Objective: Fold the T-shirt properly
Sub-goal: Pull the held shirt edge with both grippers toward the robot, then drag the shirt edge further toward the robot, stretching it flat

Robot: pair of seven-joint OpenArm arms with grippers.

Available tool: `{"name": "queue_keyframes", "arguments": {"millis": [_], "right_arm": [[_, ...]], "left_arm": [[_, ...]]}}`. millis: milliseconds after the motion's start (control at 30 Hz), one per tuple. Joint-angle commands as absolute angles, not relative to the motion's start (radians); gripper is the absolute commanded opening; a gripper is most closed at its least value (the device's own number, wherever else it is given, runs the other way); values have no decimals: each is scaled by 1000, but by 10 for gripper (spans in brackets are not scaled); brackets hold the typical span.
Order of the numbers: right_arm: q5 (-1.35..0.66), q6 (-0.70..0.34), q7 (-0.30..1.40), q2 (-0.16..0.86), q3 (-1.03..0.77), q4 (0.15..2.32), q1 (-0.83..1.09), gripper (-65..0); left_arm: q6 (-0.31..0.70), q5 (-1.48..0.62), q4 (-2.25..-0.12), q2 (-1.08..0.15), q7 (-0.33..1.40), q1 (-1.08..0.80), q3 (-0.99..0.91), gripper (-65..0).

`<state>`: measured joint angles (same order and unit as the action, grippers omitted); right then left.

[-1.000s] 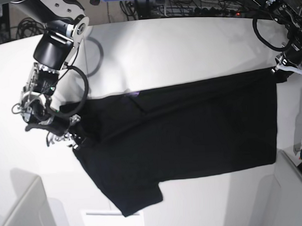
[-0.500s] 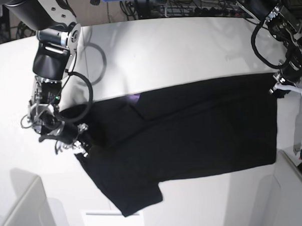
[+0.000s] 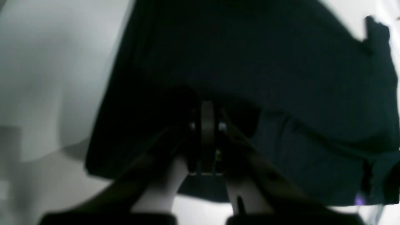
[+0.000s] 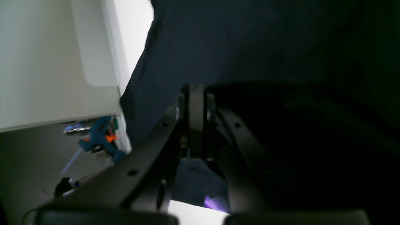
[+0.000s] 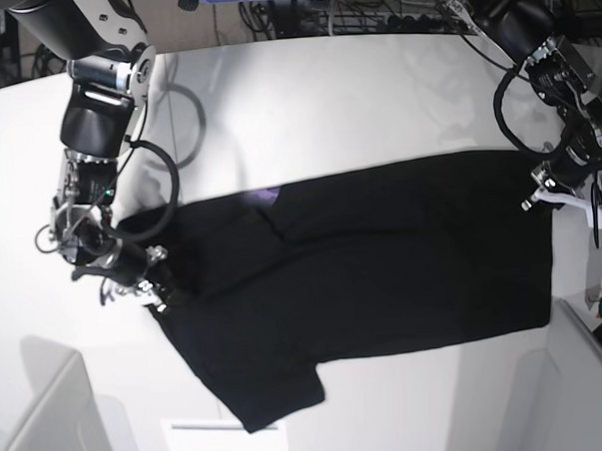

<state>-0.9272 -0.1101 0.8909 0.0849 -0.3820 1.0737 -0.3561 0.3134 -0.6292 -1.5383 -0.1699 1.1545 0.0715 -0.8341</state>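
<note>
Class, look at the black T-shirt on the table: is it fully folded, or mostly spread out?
Mostly spread out. The T-shirt lies wide across the table, one sleeve sticking out at the front and only its back edge turned over.

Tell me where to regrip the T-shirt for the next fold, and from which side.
Probably the two back corners of the T-shirt, at the left and right ends of its back edge. Come from the back edge, pinching its corners. The right gripper and left gripper are both shut on the shirt's two ends, so both must let go first.
</note>
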Motion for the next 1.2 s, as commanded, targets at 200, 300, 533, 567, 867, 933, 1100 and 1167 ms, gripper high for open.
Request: {"name": "queue_keyframes", "arguments": {"millis": [200, 300, 533, 567, 867, 933, 1100, 1167], "right_arm": [[-951, -114, 877, 97, -383, 1095, -383, -650], [-952, -114, 885, 97, -386, 1099, -380, -624], [-955, -116, 903, 94, -392, 1230, -335, -311], [-955, -116, 903, 94, -392, 1271, -321, -311], [-955, -64, 832, 19, -455, 1702, 1, -311], [-952, -45, 771, -19, -463, 1788, 101, -311], [-951, -5, 657, -77, -453, 1854, 255, -309], [-951, 4, 651, -77, -453, 1840, 269, -309]], "left_arm": [[295, -644, -1534, -185, 1142, 96, -835, -650], [288, -644, -1535, -185, 1142, 96, -839, -650], [288, -650, -1543, -185, 1142, 96, -848, -365], [288, -653, -1544, -185, 1142, 96, -849, -283], [292, -831, -1682, -134, 1142, -82, -1061, -95], [292, -834, -1666, -107, 1138, -130, -1090, -95], [292, -832, -1593, -87, 1021, -177, -1078, -95], [291, -832, -1538, -88, 987, -177, -1041, -95]]}}
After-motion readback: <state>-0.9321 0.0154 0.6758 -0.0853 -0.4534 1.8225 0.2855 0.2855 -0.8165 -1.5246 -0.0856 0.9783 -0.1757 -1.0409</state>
